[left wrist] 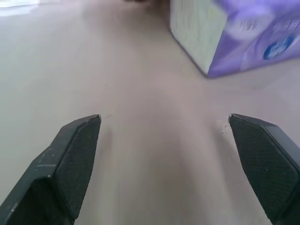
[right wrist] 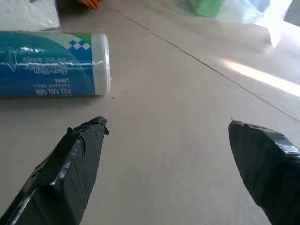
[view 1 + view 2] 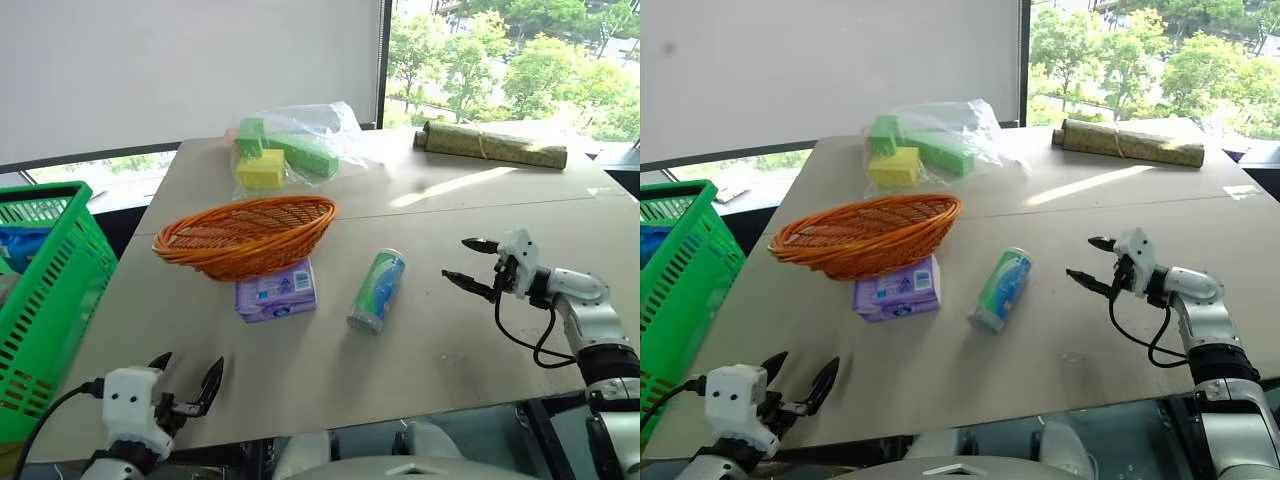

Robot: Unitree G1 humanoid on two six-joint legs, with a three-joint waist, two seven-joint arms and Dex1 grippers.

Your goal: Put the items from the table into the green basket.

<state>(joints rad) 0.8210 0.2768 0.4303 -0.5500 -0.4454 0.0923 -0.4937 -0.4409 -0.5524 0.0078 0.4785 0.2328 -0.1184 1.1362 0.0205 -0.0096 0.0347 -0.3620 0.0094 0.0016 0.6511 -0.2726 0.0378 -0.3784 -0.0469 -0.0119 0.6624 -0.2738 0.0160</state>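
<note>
Both black two-finger grippers, left [image 3: 187,384] and right [image 3: 470,264], spread and empty over beige wooden table [image 3: 480,330]; flat purple packet [image 3: 276,291] and slim green-blue can [image 3: 376,291] lie between.

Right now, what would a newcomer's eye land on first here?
Probably the orange wicker basket mid-table, with the purple packet against its near side and the can lying just right of that. Next, the bright green basket off the table's left edge. Both the left gripper and right gripper hang open and empty.
</note>
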